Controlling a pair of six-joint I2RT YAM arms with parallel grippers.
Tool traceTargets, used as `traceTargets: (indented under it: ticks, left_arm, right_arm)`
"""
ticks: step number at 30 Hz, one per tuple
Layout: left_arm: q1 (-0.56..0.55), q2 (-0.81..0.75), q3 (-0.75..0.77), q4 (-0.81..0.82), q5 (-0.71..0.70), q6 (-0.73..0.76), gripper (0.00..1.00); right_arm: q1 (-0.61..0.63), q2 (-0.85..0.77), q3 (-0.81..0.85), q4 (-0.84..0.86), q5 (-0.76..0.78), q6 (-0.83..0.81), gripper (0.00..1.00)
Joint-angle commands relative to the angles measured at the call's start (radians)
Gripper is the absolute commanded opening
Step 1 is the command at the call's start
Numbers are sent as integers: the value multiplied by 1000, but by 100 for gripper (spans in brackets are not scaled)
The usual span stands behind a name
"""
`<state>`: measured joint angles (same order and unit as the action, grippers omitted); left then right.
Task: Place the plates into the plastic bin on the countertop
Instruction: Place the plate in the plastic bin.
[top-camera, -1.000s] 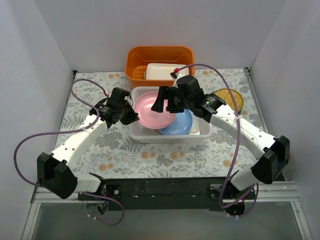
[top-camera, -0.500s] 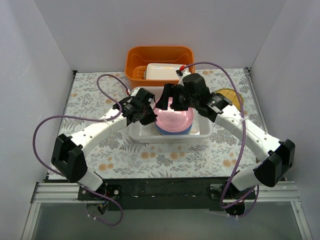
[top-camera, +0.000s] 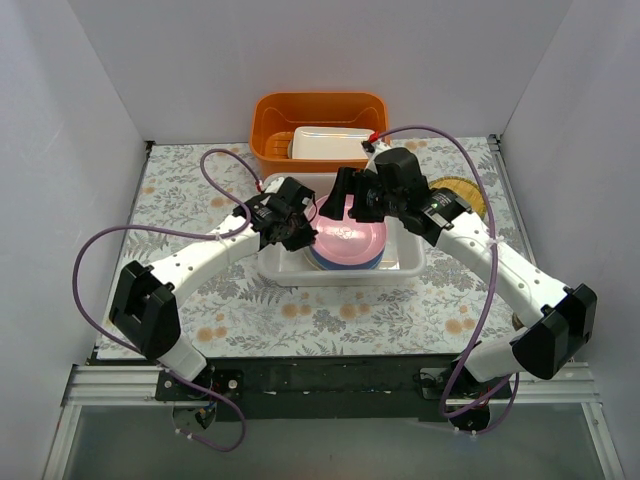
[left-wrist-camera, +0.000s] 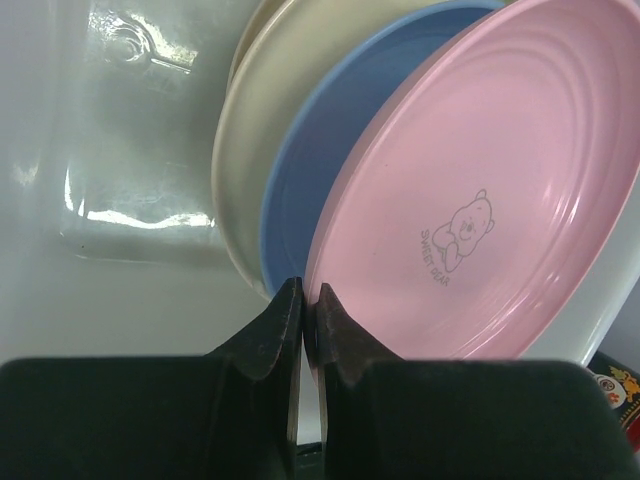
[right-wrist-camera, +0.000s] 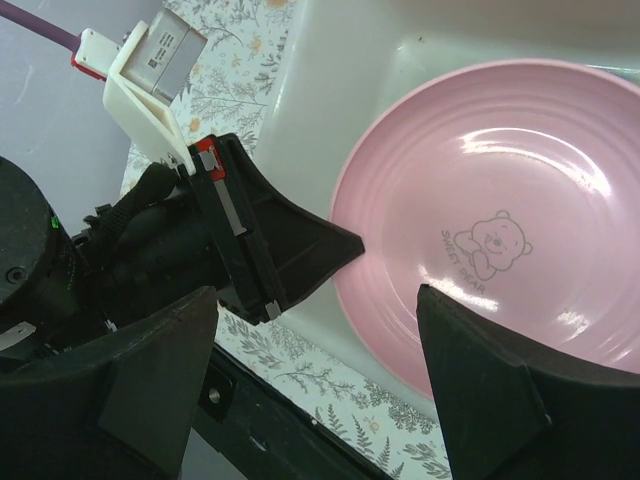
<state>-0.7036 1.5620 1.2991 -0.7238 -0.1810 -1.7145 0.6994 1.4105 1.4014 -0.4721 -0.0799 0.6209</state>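
The plastic bin (top-camera: 340, 274) sits mid-countertop (top-camera: 210, 295). In it a pink plate (top-camera: 352, 238) lies tilted on a light blue plate (top-camera: 345, 263). My left gripper (top-camera: 303, 228) is shut on the pink plate's left rim. In the left wrist view the fingertips (left-wrist-camera: 288, 300) pinch the pink plate (left-wrist-camera: 480, 170), with the blue plate (left-wrist-camera: 325, 170) and a cream plate (left-wrist-camera: 255, 130) behind it. My right gripper (top-camera: 345, 208) is open and empty above the pink plate (right-wrist-camera: 500, 220). A yellow woven plate (top-camera: 465, 195) lies on the cloth at the right.
An orange tub (top-camera: 318, 115) holding a small white box (top-camera: 325, 143) stands just behind the bin. White walls close in the left, right and back. Purple cables loop over both arms. The left gripper (right-wrist-camera: 280, 245) shows in the right wrist view.
My left gripper has carried the pink plate rightwards within the bin and lowered it slightly over the blue plate. My right gripper has shifted slightly right and stays open.
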Motion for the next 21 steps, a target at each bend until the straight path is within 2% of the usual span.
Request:
traceTargets:
  ticks: [1, 21]
  left_arm:
    - [-2, 1, 35, 29, -31, -7, 0]
    - [-2, 92, 61, 6, -34, 15, 0]
  right_arm:
    - [-8, -27, -12, 18, -15, -18, 88]
    - [-34, -18, -30, 29, -43, -24, 87]
